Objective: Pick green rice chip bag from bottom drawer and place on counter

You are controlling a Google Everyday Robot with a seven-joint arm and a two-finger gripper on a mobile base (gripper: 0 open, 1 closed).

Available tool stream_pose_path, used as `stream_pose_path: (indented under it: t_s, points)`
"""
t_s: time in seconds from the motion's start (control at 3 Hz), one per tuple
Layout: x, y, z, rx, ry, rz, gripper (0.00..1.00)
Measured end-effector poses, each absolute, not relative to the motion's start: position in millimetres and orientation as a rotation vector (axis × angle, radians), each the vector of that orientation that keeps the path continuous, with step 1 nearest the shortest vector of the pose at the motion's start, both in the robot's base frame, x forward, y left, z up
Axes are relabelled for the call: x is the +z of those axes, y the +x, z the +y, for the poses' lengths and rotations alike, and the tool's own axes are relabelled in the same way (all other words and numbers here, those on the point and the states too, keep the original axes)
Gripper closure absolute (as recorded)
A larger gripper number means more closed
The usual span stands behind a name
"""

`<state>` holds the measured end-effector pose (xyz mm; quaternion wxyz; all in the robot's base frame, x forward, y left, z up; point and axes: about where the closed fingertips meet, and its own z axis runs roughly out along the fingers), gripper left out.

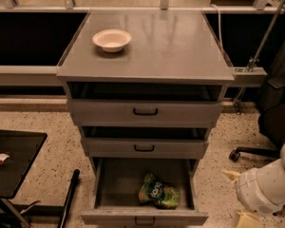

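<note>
Bag [157, 192] x1 in bottom drawer [100, 189] of 3; gripper in frame btm-right, open.

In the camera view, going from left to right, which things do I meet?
Black side table → white bowl on the counter → green rice chip bag in the open bottom drawer → the tool, low at the right edge.

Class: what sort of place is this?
Probably a lab or workshop: grey metal drawer cabinet, speckled hard floor, office-chair base at right. The robot's gripper is low right, beside the open bottom drawer.
</note>
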<state>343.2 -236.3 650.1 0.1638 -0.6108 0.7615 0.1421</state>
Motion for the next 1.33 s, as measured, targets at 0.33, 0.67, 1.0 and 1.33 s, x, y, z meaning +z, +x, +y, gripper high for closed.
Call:
stream_pose_path:
  t_s: [0.33, 0.67, 1.0, 1.33]
  points:
    - [586, 358, -220, 0.545, -1.719, 2.184, 0.00]
    - [586, 358, -220, 0.545, -1.719, 2.184, 0.00]
    - [571, 349, -216, 0.587, -1.724, 2.196, 0.00]
    - [521, 337, -189, 0.715, -1.704, 2.131, 0.00]
